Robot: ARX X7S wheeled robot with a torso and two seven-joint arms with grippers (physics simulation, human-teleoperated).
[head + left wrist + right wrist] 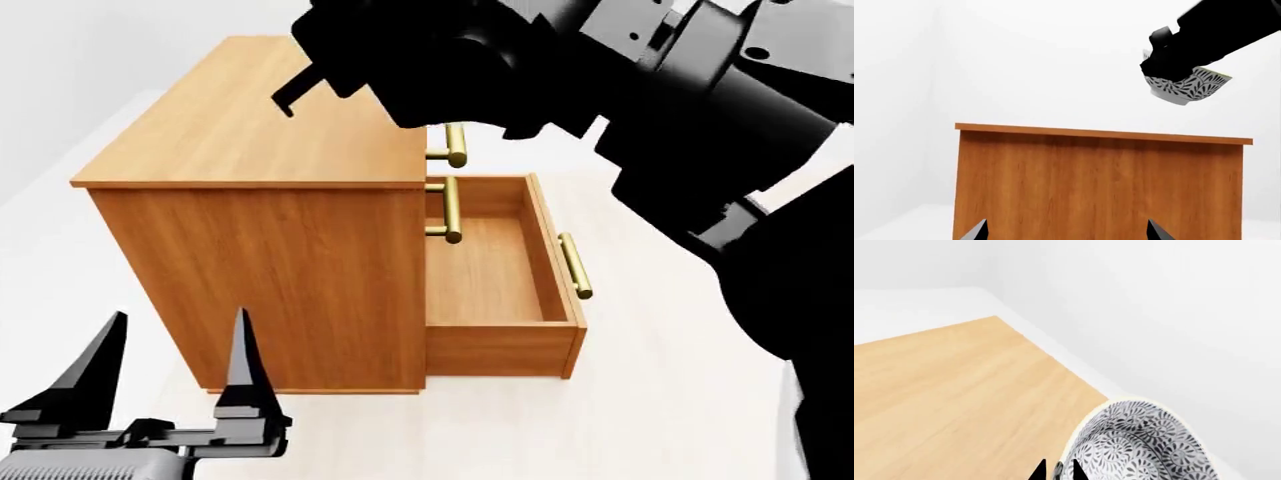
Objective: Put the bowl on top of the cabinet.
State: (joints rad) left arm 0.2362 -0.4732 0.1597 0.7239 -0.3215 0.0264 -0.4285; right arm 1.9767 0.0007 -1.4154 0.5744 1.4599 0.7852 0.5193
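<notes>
The bowl [1189,86], white with a dense dark leaf pattern, hangs tilted in the air above the cabinet [1101,185] and clear of its flat top. My right gripper [1059,471] is shut on the rim of the bowl [1141,445], one finger inside and one outside. Below it lies the cabinet's plain wooden top [947,390]. In the head view my black right arm reaches over the cabinet [254,150] and hides the bowl. My left gripper [178,335] stands open and holds nothing, low beside the cabinet's side panel.
The cabinet's bottom drawer [494,265] is pulled out, with brass bar handles [574,265] on the drawer fronts. White floor and white walls surround the cabinet. My right arm [641,90] fills the upper right of the head view.
</notes>
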